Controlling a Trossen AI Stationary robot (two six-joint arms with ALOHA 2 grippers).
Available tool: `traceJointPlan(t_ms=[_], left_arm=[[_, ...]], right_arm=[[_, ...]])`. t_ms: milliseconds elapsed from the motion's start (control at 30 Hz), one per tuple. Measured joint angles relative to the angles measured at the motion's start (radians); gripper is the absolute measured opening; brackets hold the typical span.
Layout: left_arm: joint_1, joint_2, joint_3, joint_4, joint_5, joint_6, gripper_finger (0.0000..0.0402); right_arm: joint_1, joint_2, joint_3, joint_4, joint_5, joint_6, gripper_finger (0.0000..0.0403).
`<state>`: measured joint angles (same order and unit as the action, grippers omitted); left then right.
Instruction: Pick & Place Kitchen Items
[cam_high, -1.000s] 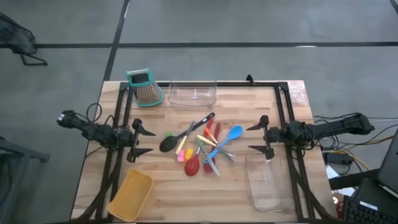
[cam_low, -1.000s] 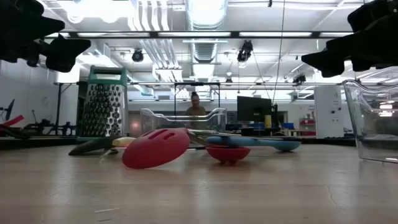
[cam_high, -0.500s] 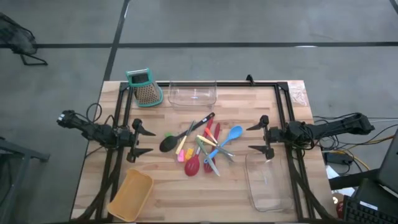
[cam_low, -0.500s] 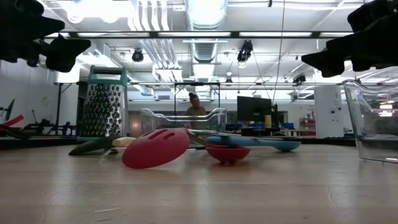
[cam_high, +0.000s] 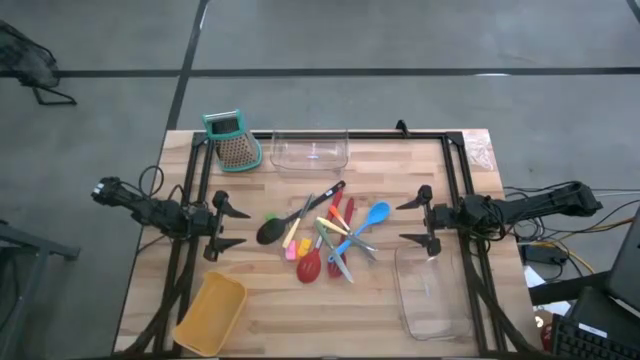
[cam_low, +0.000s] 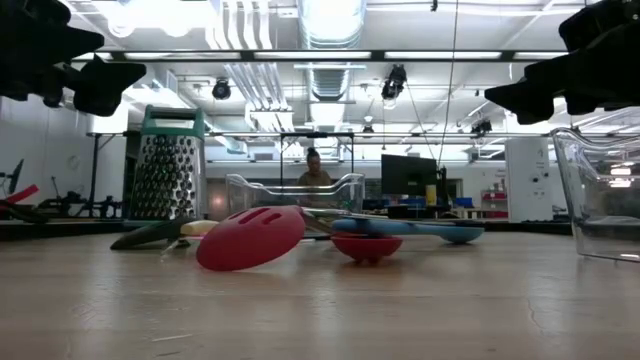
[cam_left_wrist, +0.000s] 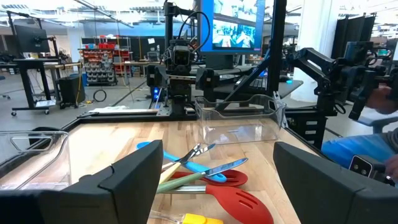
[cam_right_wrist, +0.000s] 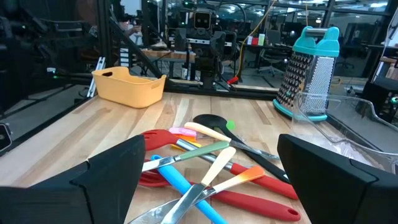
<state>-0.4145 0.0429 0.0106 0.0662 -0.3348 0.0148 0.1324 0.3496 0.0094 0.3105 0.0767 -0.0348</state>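
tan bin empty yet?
Empty. The tan bin shows only bare yellow floor from above; the utensils all lie piled mid-table.

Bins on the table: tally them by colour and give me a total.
Clear bins: 2
Yellow bin: 1
Total: 3

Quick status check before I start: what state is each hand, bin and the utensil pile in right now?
left hand: open, empty, left of the pile
right hand: open, empty, right of the pile
utensil pile: heaped mid-table, nothing picked yet
tan bin: upright, empty
clear bin by the right arm: upright, empty
clear bin at the far edge: upright, empty
grater: standing upright
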Motion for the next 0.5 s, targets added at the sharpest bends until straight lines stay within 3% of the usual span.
traceJointPlan(t_ms=[367,500], left_arm=[[0.000,0.000,0.000,0.000,0.000,0.000,0.0312],[0.000,0.000,0.000,0.000,0.000,0.000,0.0312]], right_arm=[[0.000,0.000,0.000,0.042,0.001,0.004,0.0364],[0.000,0.000,0.000,0.106,0.000,0.082,0.0364]])
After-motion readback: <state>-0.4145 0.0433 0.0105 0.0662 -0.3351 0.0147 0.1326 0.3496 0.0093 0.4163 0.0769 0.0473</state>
